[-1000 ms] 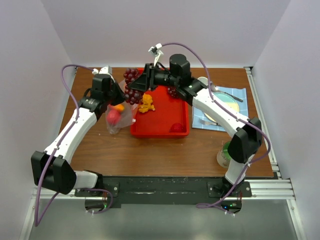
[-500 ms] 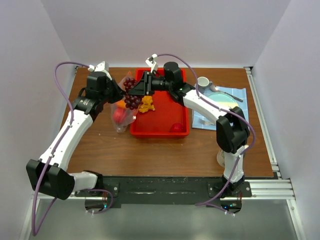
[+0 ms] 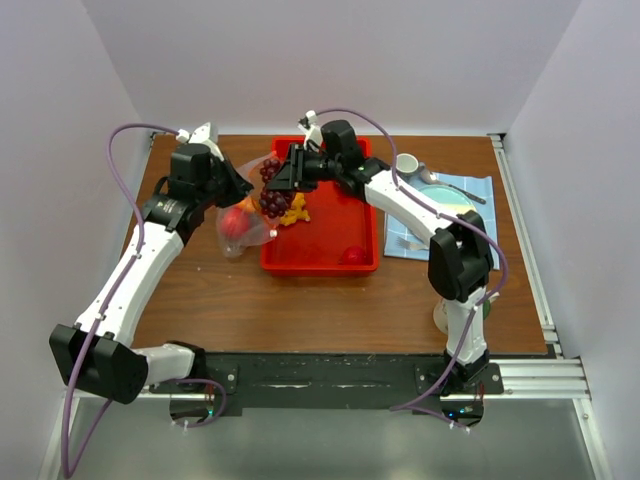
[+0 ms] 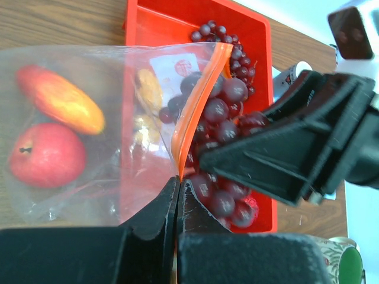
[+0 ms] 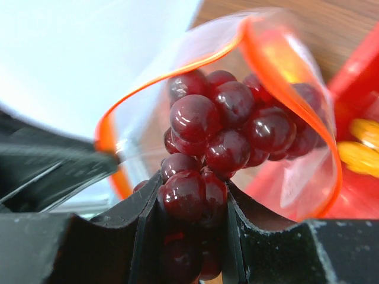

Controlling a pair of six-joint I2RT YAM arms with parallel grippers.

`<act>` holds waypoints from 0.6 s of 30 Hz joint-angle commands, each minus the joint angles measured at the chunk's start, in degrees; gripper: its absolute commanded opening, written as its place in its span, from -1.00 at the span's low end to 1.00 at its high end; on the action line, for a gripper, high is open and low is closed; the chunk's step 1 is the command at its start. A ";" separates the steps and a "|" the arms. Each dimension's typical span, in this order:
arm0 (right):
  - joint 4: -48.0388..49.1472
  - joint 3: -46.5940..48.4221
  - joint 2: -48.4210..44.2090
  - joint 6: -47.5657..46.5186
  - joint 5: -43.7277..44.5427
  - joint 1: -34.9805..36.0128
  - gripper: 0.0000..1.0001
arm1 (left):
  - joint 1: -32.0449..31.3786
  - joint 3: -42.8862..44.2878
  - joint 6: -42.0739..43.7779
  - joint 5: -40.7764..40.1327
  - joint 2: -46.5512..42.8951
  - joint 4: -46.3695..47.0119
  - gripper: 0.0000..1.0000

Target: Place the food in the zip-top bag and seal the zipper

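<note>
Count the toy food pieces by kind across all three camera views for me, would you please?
Grape bunches: 2
Red fruits: 2
Orange wedge: 1
Yellow-orange cluster: 1
Total: 6

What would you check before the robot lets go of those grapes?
1. Bag mouth open: ok, zipper loops around the grape bunch.
2. Left jaws shut on zip-top bag edge: ok.
3. Right jaws shut on the bunch: ok.
4. Bunch fully past the zipper: not ok, part sits outside.
5. Red tray emptied: not ok, yellow cluster and red fruit lie in it.
</note>
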 commanded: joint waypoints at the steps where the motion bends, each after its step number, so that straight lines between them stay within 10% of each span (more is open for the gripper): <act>1: -13.20 7.90 0.29 -4.90 11.27 -0.09 -0.48 | 0.26 0.76 1.27 3.11 -1.76 1.92 -1.00; 18: -27.13 19.08 3.38 -10.98 31.17 7.39 0.53 | 0.09 -1.44 -1.19 5.13 0.17 5.00 -1.00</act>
